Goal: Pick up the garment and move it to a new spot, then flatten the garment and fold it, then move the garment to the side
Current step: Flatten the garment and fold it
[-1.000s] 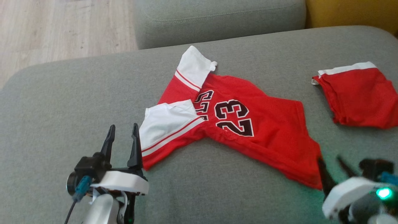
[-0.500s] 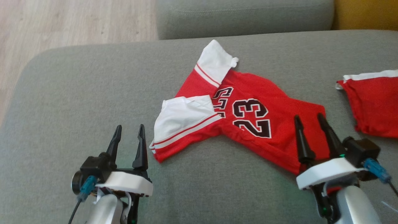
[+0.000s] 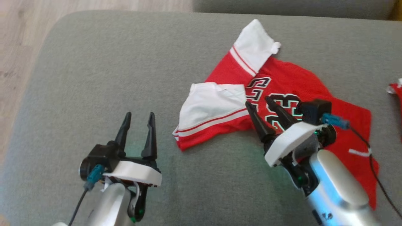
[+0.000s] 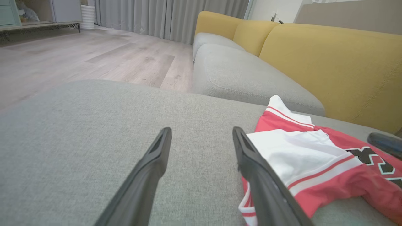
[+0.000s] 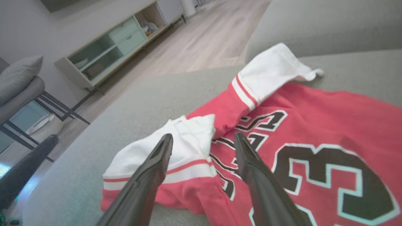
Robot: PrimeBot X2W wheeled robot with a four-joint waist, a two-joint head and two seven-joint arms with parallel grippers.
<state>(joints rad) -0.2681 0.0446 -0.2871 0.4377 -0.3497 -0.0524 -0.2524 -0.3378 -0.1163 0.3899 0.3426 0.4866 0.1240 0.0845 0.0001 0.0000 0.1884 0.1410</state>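
The garment [image 3: 292, 78] is a red jersey with white sleeves and a black "23", lying spread but rumpled on the grey sofa seat [image 3: 94, 62]. My right gripper [image 3: 257, 101] hovers open over its middle, fingertips by the number and the near white sleeve [image 3: 213, 103], nothing between them. The right wrist view has the right gripper [image 5: 203, 136] straddling the sleeve seam on the jersey [image 5: 314, 125]. My left gripper [image 3: 139, 115] stands open just left of the jersey, over bare cushion. In the left wrist view, the left gripper [image 4: 201, 130] has the jersey [image 4: 301, 153] to its right.
A second red garment [image 3: 396, 91] peeks in at the right edge. Wood floor [image 3: 12, 47] drops off past the seat's left edge. Another grey cushion [image 4: 245, 75] and a yellow backrest [image 4: 329, 62] lie beyond. A low cabinet [image 5: 103, 53] stands across the room.
The head camera has turned, shifting the whole scene. My right gripper opened fully and travelled from the jersey's lower right hem up and left to over the number. The left gripper has shifted slightly left.
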